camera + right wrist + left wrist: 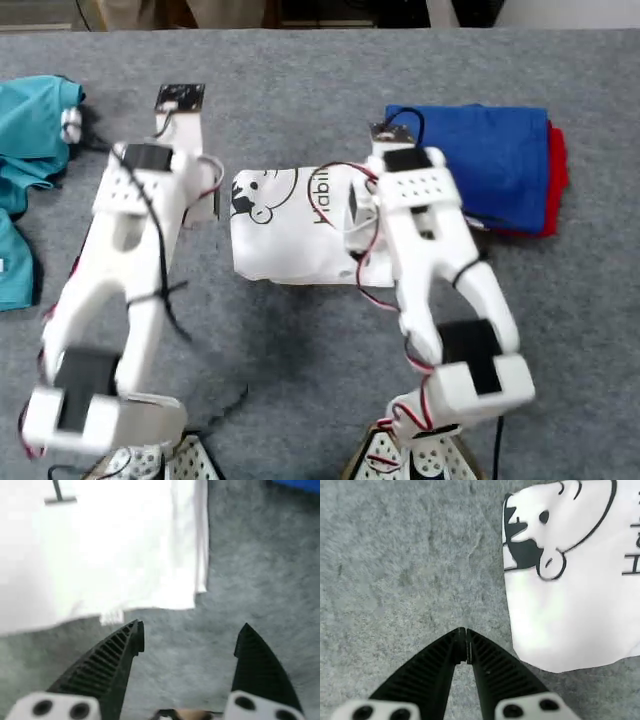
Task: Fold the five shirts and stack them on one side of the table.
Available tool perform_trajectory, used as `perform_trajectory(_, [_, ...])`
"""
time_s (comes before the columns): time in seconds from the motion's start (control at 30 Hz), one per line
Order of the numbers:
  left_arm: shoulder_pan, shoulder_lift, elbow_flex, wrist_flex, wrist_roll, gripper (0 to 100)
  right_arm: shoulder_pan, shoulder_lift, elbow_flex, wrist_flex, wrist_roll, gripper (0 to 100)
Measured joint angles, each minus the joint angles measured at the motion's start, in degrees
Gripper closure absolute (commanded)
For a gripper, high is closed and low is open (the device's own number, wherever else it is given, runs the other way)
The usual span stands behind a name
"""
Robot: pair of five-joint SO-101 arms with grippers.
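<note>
- The white shirt [285,235] lies mid-table as a folded rectangle with its bear print facing up. It sits flat on the grey table [300,380], between the two arms.
- Well off to the far right is a folded blue shirt [480,150] on top of a red shirt [557,180]. This looks like the stack begun on that side.
- Teal fabric [30,130] lies crumpled at the far-left edge and is not yet folded (whether it is one shirt or two I cannot tell).
- The left gripper [465,632] hangs over bare table just left of the white shirt. Its jaws are pressed together at the tips and hold nothing.
- The right gripper [192,630] is at the shirt's right edge with its jaws spread wide and empty. The hem is just ahead of them.
- Judged from this, the white shirt's fold is about done. The step in hand is carrying it to the pile.
- The next move calls for the right jaws to drop low enough to pinch every layer at that edge. The left jaws would need to part and take the opposite edge, so the bundle lifts level and lands squarely on the blue shirt.
- A grip on the top layer alone would likely undo the fold.
</note>
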Motion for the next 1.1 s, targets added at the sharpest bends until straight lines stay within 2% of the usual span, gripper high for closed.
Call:
perform_trajectory(0.17, [-0.5, -8.1, 10.5, -4.0, 0.0, 98, -0.3, 8.4, -6.6, 0.0, -4.6, 70.1])
perform_trajectory(0.53, [-0.5, -8.6, 11.1, -4.6, 0.0, 98, -0.6, 28.4, -18.0, 0.5, -5.7, 70.6])
perform_trajectory(0.6, [-0.5, -8.6, 11.1, -4.6, 0.0, 98, -0.7, 29.3, -18.7, 0.5, -5.7, 75.2])
perform_trajectory(0.77, [-0.5, -8.6, 11.1, -4.6, 0.0, 98, -0.7, 29.4, -19.2, 0.6, -5.7, 96.4])
perform_trajectory(1.1, [-0.5, -8.6, 11.1, -4.6, 0.0, 98, -0.2, 29.9, -21.4, 4.3, -5.7, 97.3])
